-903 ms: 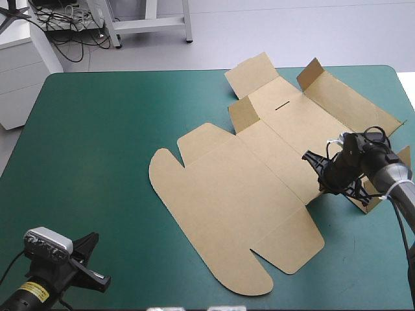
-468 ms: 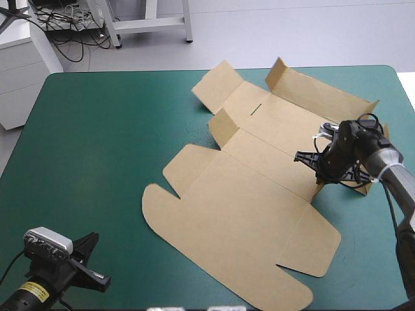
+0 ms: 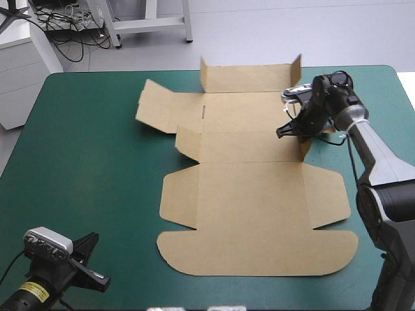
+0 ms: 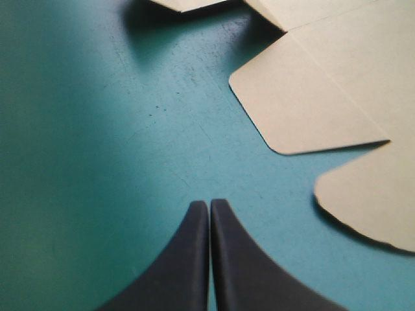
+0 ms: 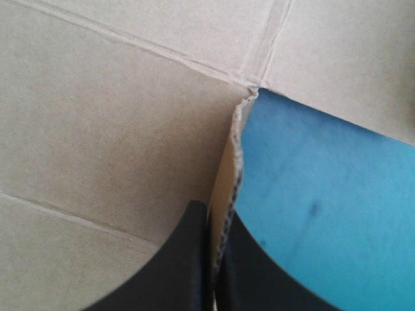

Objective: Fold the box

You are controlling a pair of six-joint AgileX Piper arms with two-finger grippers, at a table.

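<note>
Across mid-table you now have the flat brown cut-board box (image 3: 256, 194) swung square to the teal-green table (image 3: 91, 142), right gripper (image 3: 283, 131) pinching 1 raised side flap (image 3: 304, 148), left gripper (image 4: 209, 205) pressed together, so wall-folding can likely begin.

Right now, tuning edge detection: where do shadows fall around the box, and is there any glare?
High view: even light, no glare, hardly any shadow around the box. Left wrist view: a dark shadow on the teal-green cover under the lifted board, and a thin one along the rounded flap. Right wrist view: the flap held by the right gripper casts only a faint shadow.
</note>
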